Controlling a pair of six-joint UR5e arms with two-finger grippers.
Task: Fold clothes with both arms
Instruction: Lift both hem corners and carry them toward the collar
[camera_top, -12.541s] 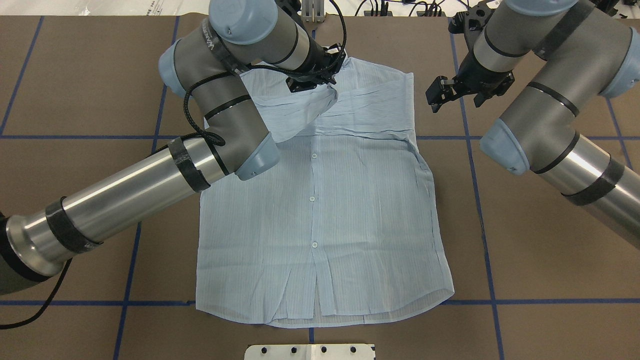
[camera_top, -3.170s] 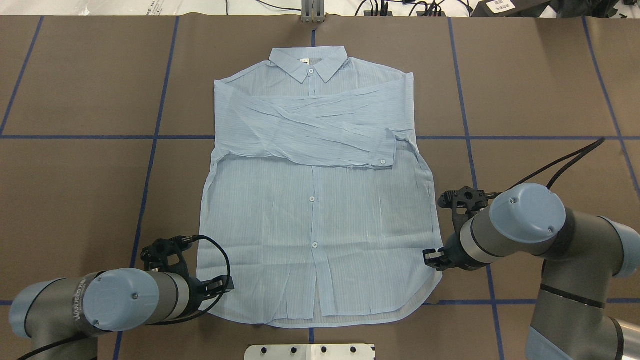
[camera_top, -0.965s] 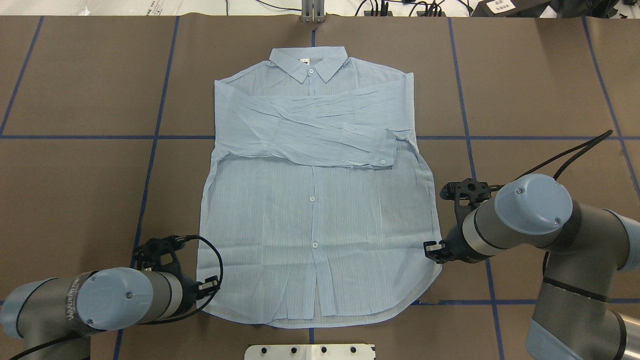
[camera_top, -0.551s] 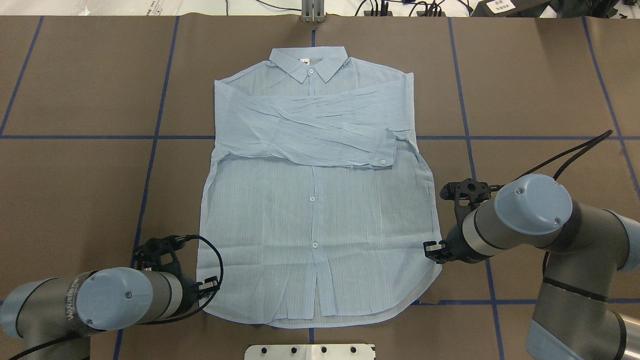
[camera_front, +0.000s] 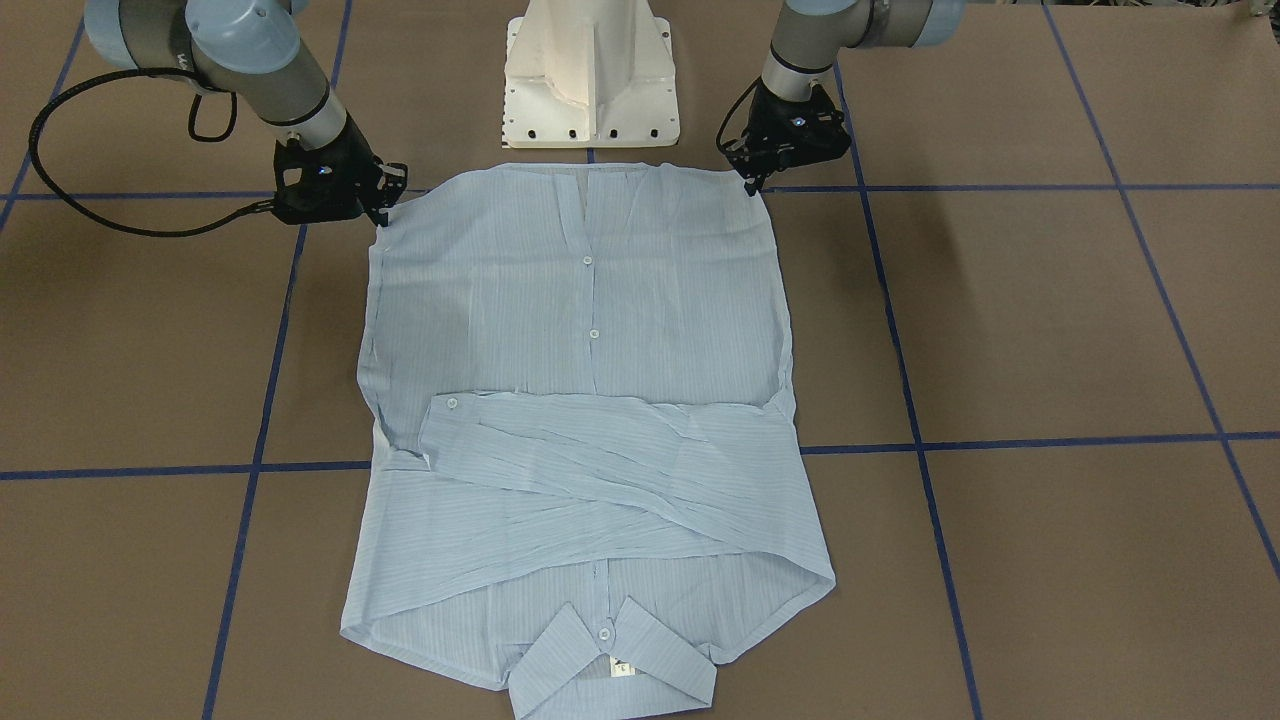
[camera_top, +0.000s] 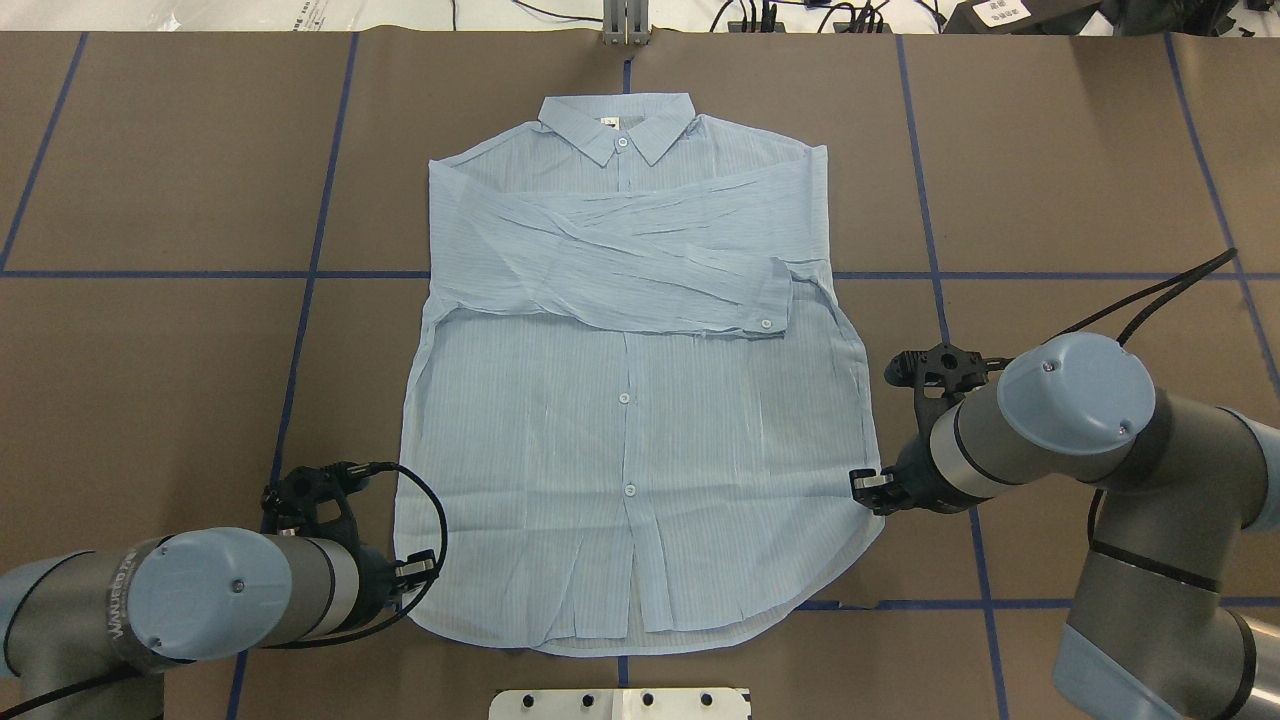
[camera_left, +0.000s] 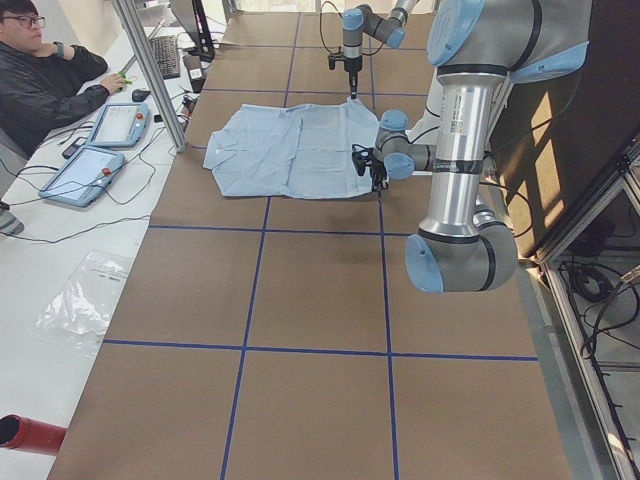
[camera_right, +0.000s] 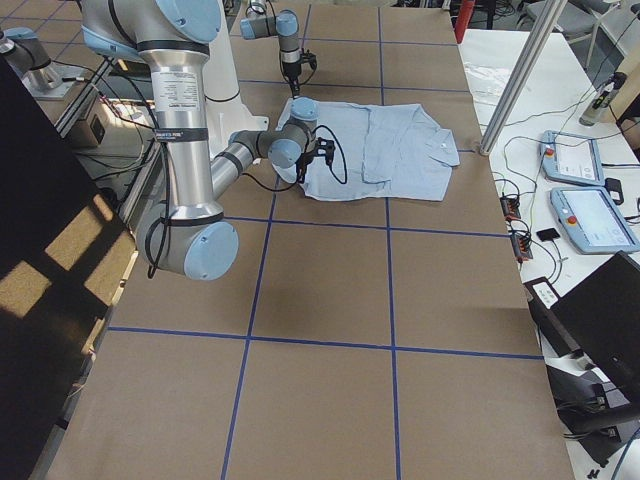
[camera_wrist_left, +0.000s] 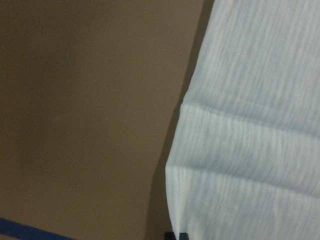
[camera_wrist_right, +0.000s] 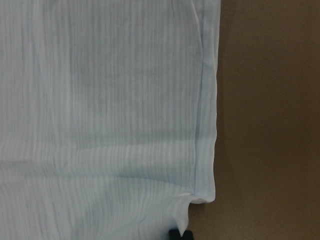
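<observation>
The light blue striped shirt (camera_top: 630, 400) lies flat and buttoned on the brown table, collar at the far end, both sleeves folded across the chest. My left gripper (camera_top: 418, 572) is shut on the hem's left corner (camera_front: 752, 180). My right gripper (camera_top: 862, 487) is shut on the side seam near the hem's right corner (camera_front: 383, 208). In each wrist view the fabric (camera_wrist_left: 250, 125) (camera_wrist_right: 100, 100) runs down to one dark fingertip pair at the bottom edge, with small creases there.
The white pedestal base (camera_front: 590, 70) stands just behind the hem. Blue tape lines (camera_top: 300, 275) grid the brown table. A seated person (camera_left: 40, 70) and tablets (camera_left: 85, 175) are beyond the collar end, past a metal pole (camera_left: 150, 70).
Both arms came from the collar end to the hem corners, and the left sleeve now lies folded. In the last second the right arm edged up, drawing the hem's right corner in.
</observation>
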